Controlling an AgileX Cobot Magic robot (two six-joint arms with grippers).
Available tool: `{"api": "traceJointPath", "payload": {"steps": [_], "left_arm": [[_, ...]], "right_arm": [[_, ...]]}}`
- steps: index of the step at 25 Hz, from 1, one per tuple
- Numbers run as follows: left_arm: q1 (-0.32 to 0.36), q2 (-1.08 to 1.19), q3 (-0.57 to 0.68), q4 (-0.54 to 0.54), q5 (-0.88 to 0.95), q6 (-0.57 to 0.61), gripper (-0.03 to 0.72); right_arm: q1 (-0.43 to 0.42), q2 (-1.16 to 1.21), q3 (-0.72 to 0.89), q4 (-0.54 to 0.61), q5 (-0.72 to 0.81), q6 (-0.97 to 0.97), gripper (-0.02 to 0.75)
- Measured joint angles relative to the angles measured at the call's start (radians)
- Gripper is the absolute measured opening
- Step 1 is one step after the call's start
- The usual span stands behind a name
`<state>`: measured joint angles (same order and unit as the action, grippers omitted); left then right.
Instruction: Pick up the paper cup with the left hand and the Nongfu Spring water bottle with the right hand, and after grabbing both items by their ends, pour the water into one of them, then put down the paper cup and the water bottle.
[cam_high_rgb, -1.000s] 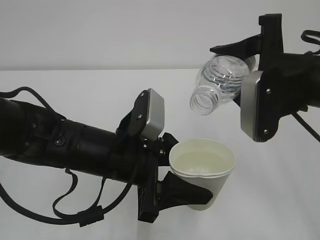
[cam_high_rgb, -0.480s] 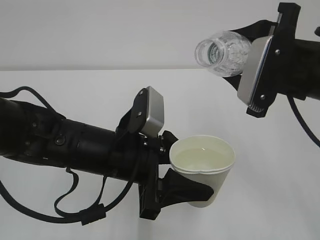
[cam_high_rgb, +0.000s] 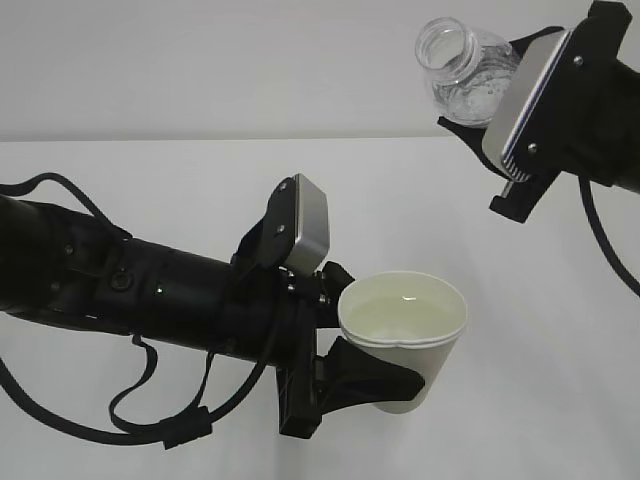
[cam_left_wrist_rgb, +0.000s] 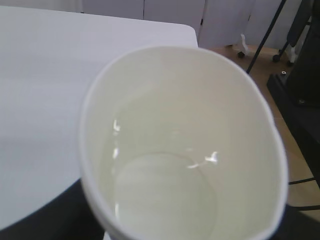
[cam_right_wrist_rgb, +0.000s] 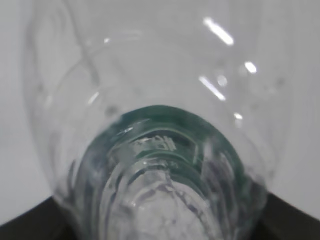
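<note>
Currently I'm holding the cup (cam_high_rgb: 405, 340) in my left gripper (cam_high_rgb: 385, 385), jaws clamping its soft lower wall, water (cam_left_wrist_rgb: 165, 195) inside making it spill-prone, while my right gripper (cam_high_rgb: 500, 110) is gripping the light, slick bottle (cam_high_rgb: 465, 70) by its base, neck tilting upward.

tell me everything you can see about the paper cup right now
The paper cup is small, white and tapered, with a rolled rim and a pale cream inside. It stands nearly upright in the air above the white table, clamped at its lower side by the black fingers of the left tool, which press the rim slightly out of round. Clear water sits in it, glinting in the left wrist view. The bottle is up and to the right, apart from it.
</note>
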<state>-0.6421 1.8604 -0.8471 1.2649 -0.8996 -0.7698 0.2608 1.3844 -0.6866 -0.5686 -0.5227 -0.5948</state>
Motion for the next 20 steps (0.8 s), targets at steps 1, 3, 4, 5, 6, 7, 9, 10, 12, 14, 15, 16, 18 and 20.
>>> {"api": "traceJointPath", "payload": {"steps": [1, 3, 4, 5, 6, 7, 9, 10, 12, 14, 15, 16, 18, 20], "left_arm": [[0.000, 0.000, 0.000, 0.000, 0.000, 0.000, 0.447], [0.000, 0.000, 0.000, -0.002, 0.000, 0.000, 0.447], [0.000, 0.000, 0.000, -0.003, 0.002, 0.000, 0.447], [0.000, 0.000, 0.000, -0.009, 0.002, 0.000, 0.447], [0.000, 0.000, 0.000, -0.012, 0.002, 0.000, 0.447], [0.000, 0.000, 0.000, -0.018, 0.002, 0.000, 0.447], [0.000, 0.000, 0.000, -0.027, 0.002, 0.000, 0.447], [0.000, 0.000, 0.000, -0.029, 0.002, 0.000, 0.447], [0.000, 0.000, 0.000, -0.034, 0.005, 0.000, 0.447], [0.000, 0.000, 0.000, -0.037, 0.007, 0.000, 0.447], [0.000, 0.000, 0.000, -0.040, 0.010, 0.000, 0.447], [0.000, 0.000, 0.000, -0.041, 0.010, 0.000, 0.447], [0.000, 0.000, 0.000, -0.043, 0.010, 0.000, 0.447], [0.000, 0.000, 0.000, -0.046, 0.010, 0.000, 0.447]], "right_arm": [[0.000, 0.000, 0.007, 0.018, 0.000, 0.002, 0.459], [0.000, 0.000, 0.021, 0.039, 0.000, 0.002, 0.459], [0.000, 0.000, 0.025, 0.048, 0.000, 0.002, 0.459], [0.000, 0.000, 0.028, 0.062, 0.000, 0.002, 0.459], [0.000, 0.000, 0.029, 0.077, 0.000, 0.002, 0.459], [0.000, 0.000, 0.029, 0.094, 0.000, 0.002, 0.459], [0.000, 0.000, 0.029, 0.137, 0.000, 0.002, 0.459], [0.000, 0.000, 0.029, 0.161, 0.000, 0.002, 0.459], [0.000, 0.000, 0.029, 0.196, 0.000, 0.004, 0.459], [0.000, 0.000, 0.030, 0.210, 0.000, 0.030, 0.459], [0.000, 0.000, 0.031, 0.214, 0.000, 0.041, 0.459], [0.000, 0.000, 0.036, 0.220, -0.002, 0.051, 0.459], [0.000, 0.000, 0.059, 0.240, -0.017, 0.063, 0.459], [0.000, 0.000, 0.092, 0.270, -0.067, 0.069, 0.459]]}}
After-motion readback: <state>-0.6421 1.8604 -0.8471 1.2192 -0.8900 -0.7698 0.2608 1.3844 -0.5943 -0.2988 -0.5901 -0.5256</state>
